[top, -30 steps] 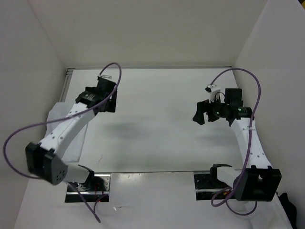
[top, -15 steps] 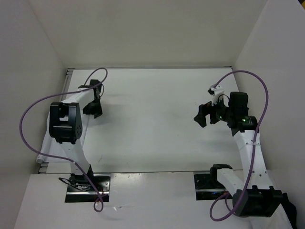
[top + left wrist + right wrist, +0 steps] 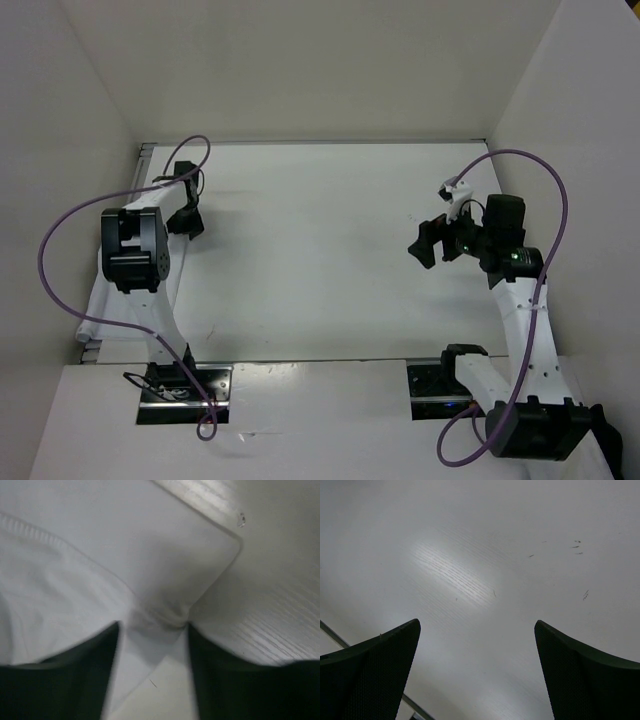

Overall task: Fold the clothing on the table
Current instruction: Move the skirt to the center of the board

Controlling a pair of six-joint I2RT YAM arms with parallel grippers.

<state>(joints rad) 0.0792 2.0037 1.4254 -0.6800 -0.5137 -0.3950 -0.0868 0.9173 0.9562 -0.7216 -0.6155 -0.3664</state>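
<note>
The clothing (image 3: 100, 295) is thin white fabric lying along the table's (image 3: 320, 250) left side, partly hidden under my left arm. In the left wrist view its hemmed cloth (image 3: 75, 580) fills the left, and a puckered corner sits right between my fingertips (image 3: 65, 680). My left gripper (image 3: 185, 215) (image 3: 152, 670) is down on that corner, jaws apart with fabric between them. My right gripper (image 3: 435, 245) (image 3: 477, 670) hangs open over bare table (image 3: 480, 570) at the right, holding nothing.
White wall panels (image 3: 300, 70) box in the table at the back and both sides. A thin metal edge strip (image 3: 145, 155) runs along the far left corner, and one also shows low in the right wrist view (image 3: 335, 637). Purple cables (image 3: 60, 240) loop above both arms.
My left arm has folded up and its gripper has moved left and down onto the cloth's corner, its jaws narrowing a little. The right arm shifted only slightly.
</note>
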